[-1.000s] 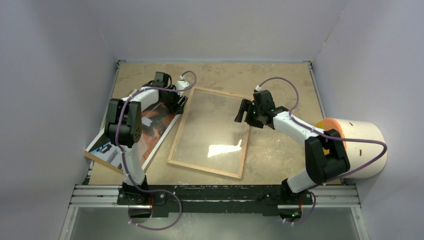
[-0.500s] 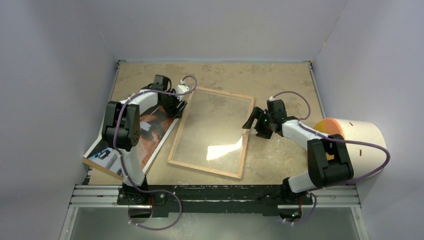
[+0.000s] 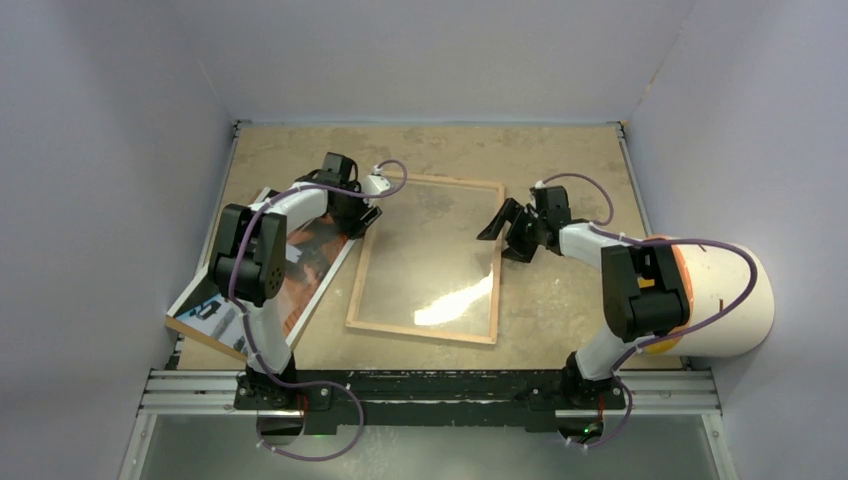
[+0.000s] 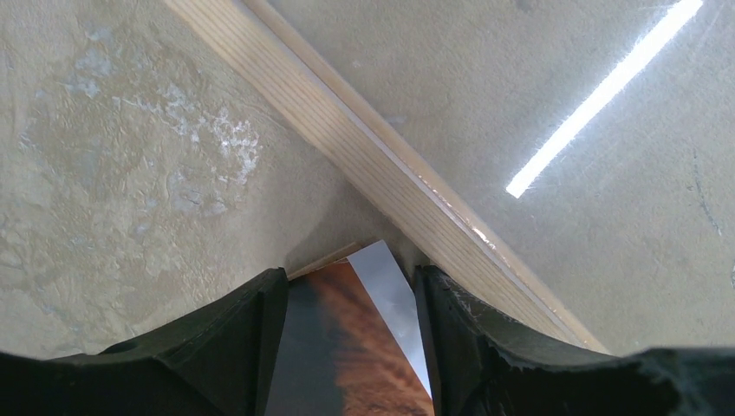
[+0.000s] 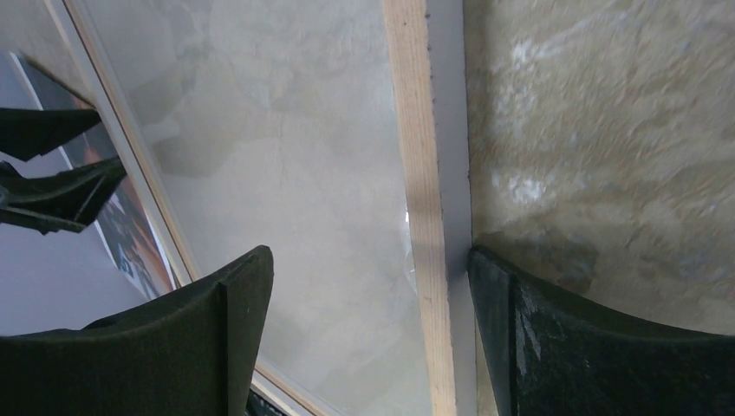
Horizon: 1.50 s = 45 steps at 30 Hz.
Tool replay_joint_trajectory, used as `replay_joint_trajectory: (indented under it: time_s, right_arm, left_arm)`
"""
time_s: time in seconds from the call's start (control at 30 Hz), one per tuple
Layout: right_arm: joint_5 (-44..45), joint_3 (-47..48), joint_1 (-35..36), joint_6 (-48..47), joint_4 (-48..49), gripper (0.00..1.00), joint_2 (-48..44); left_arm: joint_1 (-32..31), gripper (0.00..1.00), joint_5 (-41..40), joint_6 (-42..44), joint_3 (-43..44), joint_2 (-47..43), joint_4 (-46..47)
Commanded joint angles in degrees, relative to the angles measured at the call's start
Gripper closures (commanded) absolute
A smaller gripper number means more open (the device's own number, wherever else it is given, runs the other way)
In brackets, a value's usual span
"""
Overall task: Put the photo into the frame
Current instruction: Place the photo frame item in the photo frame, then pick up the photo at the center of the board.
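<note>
The left fingers (image 4: 225,355) stand about half apart with one corner of the photo (image 4: 347,355) between them. The corner fills the gap from finger to finger, but whether they bear on it cannot be told. The right fingers (image 5: 217,347) are released and spread wide. They straddle the right rail of the frame (image 3: 420,331), with a clear gap on the inner side.

Position of parts:
- The photo lies picture-side up on the left part of the tabletop (image 3: 560,160), wholly outside the frame. Its long axis slants from near-left to far-right.
- The corner at the left fingers is the far-right one. It sits just beside the frame's left rail, near that rail's far end.
- The frame lies flat at centre, wood-coloured face up. Its long axis runs roughly near to far, so the two axes are not parallel.

Governing relation: the frame opening lies to the right of the left fingers, directly across the left rail. The left arm is the nearer arm to the photo. Judged from this layout, the photo needs to travel right and turn until its long axis matches the frame's. The right arm is placed to steady the right rail.
</note>
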Motion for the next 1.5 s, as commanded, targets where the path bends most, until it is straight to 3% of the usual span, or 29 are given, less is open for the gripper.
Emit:
replay_joint_trajectory:
  time_s: [0.0, 0.4, 0.6, 0.7, 0.8, 0.93, 1.1, 1.2, 1.37, 1.47]
  right_arm:
    - [-3.01, 3.77, -0.87, 0.39, 2.74, 0.17, 3.02]
    - [10.02, 8.64, -2.2, -5.02, -8.71, 0.16, -0.74]
    - [15.7, 12.83, -0.25, -5.81, -11.72, 0.16, -5.99]
    - [17.35, 14.69, 3.85, -3.91, -12.13, 0.17, -7.78]
    - [18.6, 17.3, 11.22, -1.3, -10.95, 0.17, -7.84]
    - [18.9, 22.29, 22.55, 3.01, -7.99, 0.17, -4.46]
    - [18.76, 29.92, 37.5, 6.49, -5.04, 0.18, 5.63]
    - [18.43, 35.02, 43.33, 7.2, -4.61, 0.18, 12.18]
    - [17.34, 39.03, 48.55, 8.55, -4.18, 0.18, 20.04]
    - [16.71, 39.81, 49.44, 9.34, -4.17, 0.18, 22.95]
  left_arm:
    - [-3.91, 0.41, 3.55, -1.91, -0.86, 3.67, -4.97]
    - [-5.71, 0.4, 5.94, -2.74, 3.73, 3.58, -7.62]
    - [-1.57, 0.21, 5.06, -2.74, 9.85, -0.35, -14.26]
    - [3.27, 0.09, 4.81, -2.8, 14.42, -3.02, -18.05]
    - [8.7, 0.07, 2.66, -0.96, 18.98, -5.69, -22.14]
    - [16.54, 0.05, -8.27, 2.62, 18.44, -9.72, -22.12]
    - [28.47, 0.07, -24.21, 6.98, 11.36, -11.97, -11.68]
    - [34.95, 0.11, -29.76, 7.89, 9.84, -10.37, -6.42]
    - [38.96, 0.12, -36.92, 11.7, 0.83, -9.88, 8.77]
    - [40.01, 0.14, -37.56, 11.7, -1.54, -7.49, 12.87]
